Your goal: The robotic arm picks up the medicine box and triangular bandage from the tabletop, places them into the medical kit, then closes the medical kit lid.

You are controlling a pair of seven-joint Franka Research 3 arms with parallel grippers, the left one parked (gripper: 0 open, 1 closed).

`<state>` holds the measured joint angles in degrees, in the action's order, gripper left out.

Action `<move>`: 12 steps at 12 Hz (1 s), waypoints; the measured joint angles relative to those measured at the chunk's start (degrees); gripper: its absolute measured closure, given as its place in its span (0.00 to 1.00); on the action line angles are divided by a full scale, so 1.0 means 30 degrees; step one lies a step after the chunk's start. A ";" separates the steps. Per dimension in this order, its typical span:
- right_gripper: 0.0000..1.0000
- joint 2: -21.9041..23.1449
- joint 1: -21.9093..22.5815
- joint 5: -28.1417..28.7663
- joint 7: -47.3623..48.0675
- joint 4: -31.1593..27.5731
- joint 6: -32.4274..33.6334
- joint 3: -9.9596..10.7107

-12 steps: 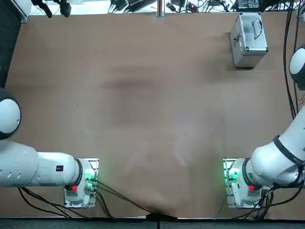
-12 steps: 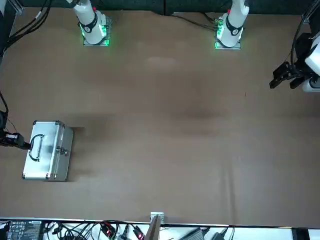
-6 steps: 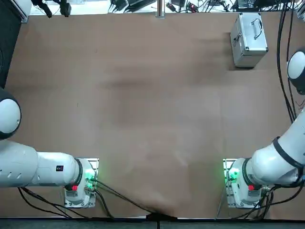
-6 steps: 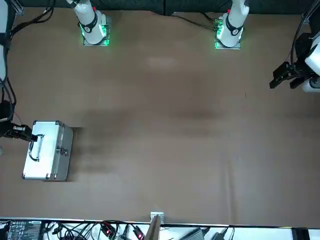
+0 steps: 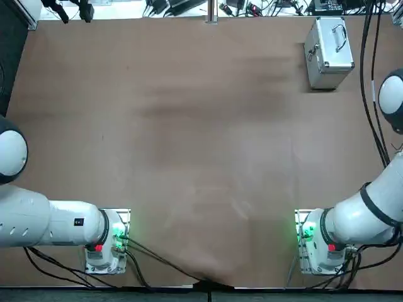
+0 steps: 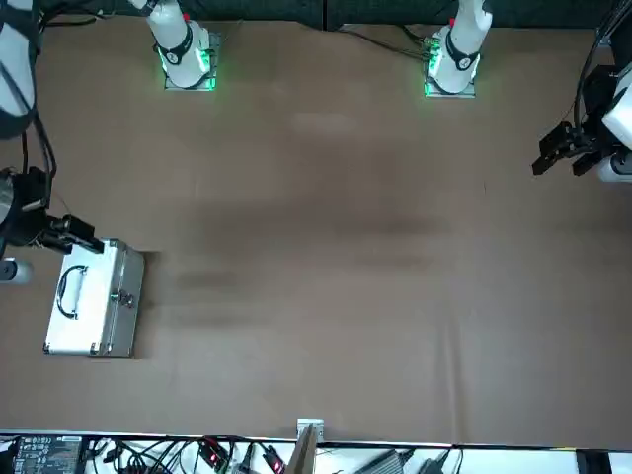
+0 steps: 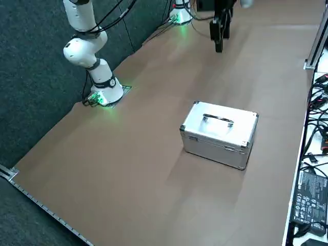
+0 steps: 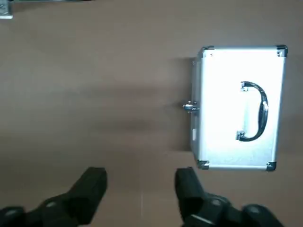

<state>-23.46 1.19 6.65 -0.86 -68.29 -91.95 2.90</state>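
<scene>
As right pincer (image 8: 141, 171) hovers, medical kit (image 8: 227, 111) beside

1. Your top view looks down from overhead, the arms' bases low in its frame and the silver case (image 5: 329, 53) at upper right.
2. Your front view faces the robot across the table (image 6: 326, 257), bases along the upper edge, the case at lower left.
3. Your right side view looks diagonally down from a raised spot, the case right of centre.
4. Your right wrist view is the nearest; all four views share the case.
</scene>
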 joint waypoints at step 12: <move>0.00 0.4445 0.1835 -0.0771 0.0265 -0.2472 0.3524 0.0017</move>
<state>-10.13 6.70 4.34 -0.07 -75.71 -81.38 2.95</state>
